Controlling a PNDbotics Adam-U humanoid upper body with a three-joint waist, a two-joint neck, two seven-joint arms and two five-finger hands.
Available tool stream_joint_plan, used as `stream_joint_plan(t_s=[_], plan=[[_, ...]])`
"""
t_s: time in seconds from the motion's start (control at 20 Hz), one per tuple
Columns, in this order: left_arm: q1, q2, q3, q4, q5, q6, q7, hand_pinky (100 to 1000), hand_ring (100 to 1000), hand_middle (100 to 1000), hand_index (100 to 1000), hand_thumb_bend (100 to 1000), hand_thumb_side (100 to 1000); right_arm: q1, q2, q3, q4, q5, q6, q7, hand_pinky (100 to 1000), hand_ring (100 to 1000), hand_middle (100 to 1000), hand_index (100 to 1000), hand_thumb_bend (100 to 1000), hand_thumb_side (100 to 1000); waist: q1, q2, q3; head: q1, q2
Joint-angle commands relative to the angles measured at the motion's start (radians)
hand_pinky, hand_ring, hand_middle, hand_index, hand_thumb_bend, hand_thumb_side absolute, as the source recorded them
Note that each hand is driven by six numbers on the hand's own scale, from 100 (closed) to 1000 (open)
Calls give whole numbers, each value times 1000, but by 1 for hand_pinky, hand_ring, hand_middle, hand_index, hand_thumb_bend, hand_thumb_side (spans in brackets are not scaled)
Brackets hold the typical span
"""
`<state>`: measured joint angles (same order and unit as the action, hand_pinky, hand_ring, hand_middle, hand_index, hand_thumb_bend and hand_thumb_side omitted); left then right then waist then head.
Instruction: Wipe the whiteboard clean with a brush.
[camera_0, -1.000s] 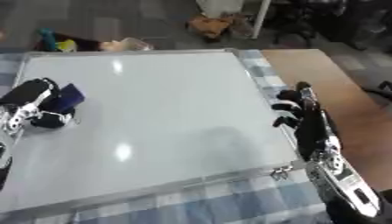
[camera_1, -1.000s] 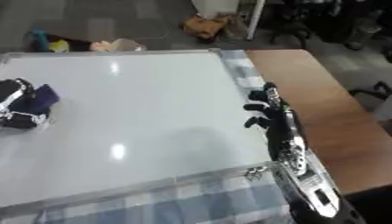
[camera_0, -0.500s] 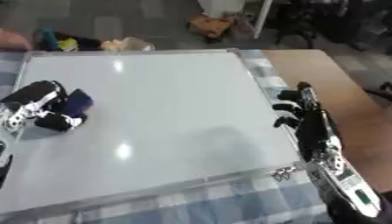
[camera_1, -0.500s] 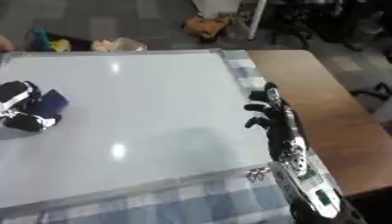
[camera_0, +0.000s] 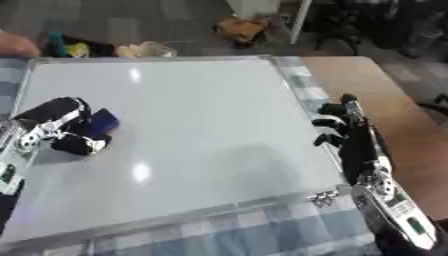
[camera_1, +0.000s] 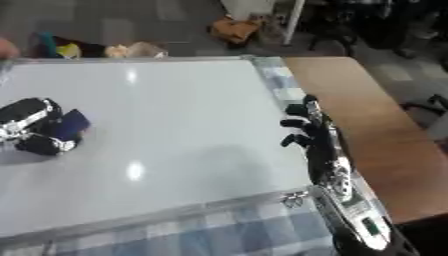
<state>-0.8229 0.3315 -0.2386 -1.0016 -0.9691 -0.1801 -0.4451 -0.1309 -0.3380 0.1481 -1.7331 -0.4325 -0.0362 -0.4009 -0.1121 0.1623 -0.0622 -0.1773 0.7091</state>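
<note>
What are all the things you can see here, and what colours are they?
whiteboard: one, white with a silver frame, lying flat and filling most of the table.
brush: one, dark blue, on the left part of the whiteboard, in the left hand.
checked cloth: one, blue and white, under the whiteboard, showing along the near and right edges.
table: one, brown wood, bare strip on the right.
clutter on the floor: several things, orange, yellow and pale, beyond the far edge; too blurred to name.
left hand: one, black and silver, curled round the brush.
right hand: one, black, at the whiteboard's right edge, holding nothing.
</note>
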Motion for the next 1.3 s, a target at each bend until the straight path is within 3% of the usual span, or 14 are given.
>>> stream_joint_plan(t_s=[0.05,0.45,1.3], plan=[[11,-23,-44,-20,-1,-24,-18,551,561,538,307,697,394,-5,-13,-9,-25,3,-2,4,342,608,640,651,100,793,3,-6,-5,2,-12],[15,-34,-89,-47,-12,-60,-48,560,568,547,308,721,395,-5,-13,-8,-25,4,0,8,343,608,641,651,100,798,3,-5,-9,6,-12],[16,-13,13,72,-105,15,51,563,573,552,304,729,379,0,-12,-10,-27,6,2,8,343,609,642,652,100,798,0,-4,-3,3,-12]])
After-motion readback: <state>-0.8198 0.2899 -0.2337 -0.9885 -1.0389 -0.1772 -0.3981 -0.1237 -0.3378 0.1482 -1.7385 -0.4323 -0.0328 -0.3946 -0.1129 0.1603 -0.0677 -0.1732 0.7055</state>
